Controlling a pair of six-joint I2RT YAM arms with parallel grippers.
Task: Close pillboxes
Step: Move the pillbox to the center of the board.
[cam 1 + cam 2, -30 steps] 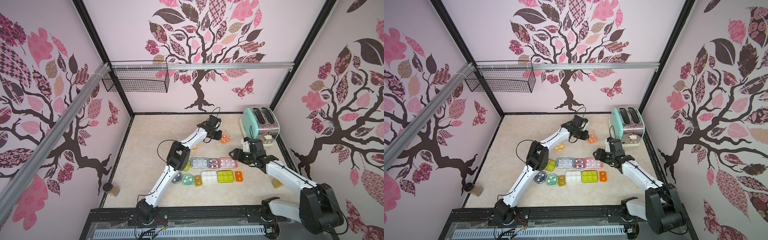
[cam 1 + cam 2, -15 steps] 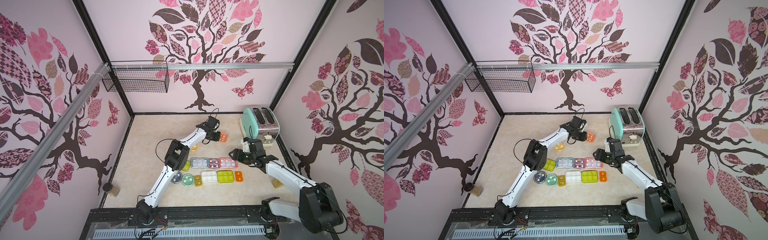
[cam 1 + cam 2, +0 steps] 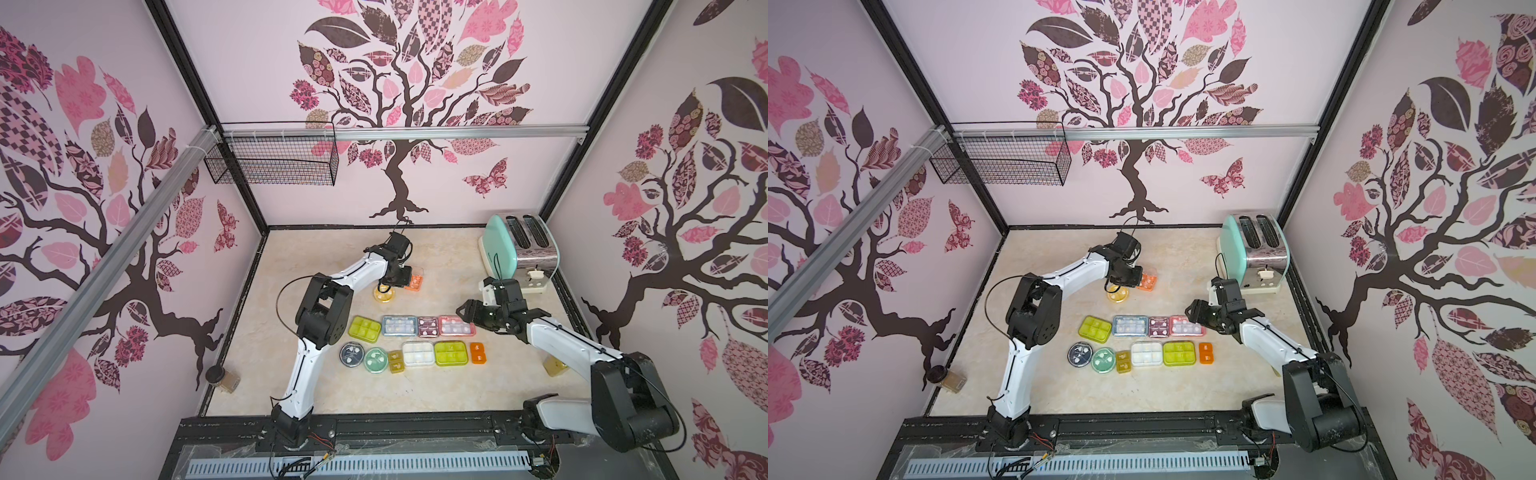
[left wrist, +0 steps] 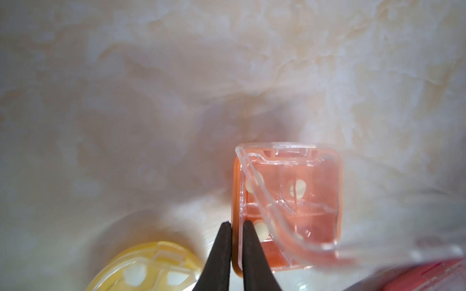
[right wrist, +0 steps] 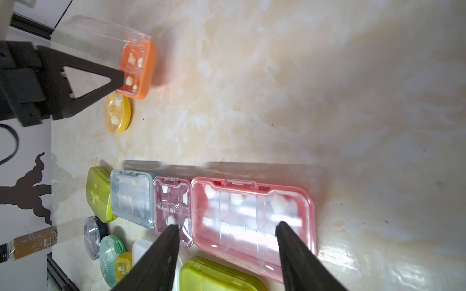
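The left claw [image 4: 237, 223] pinches the orange pillbox [image 4: 314, 176], clear lid [image 4: 290, 161] tilted up.

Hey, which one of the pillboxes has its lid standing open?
The square orange pillbox at the back, beside the round yellow one. Its clear lid stands up, while the others look shut.

You have twelve pillboxes [image 3: 417, 353] on the worktop [image 3: 449, 266]: three round, nine rectangular or square. Two sit above the rows, four in the upper row, six in the lower. Also one toaster [image 3: 519, 245], one wire basket [image 3: 270, 160], two jars [image 3: 222, 376].
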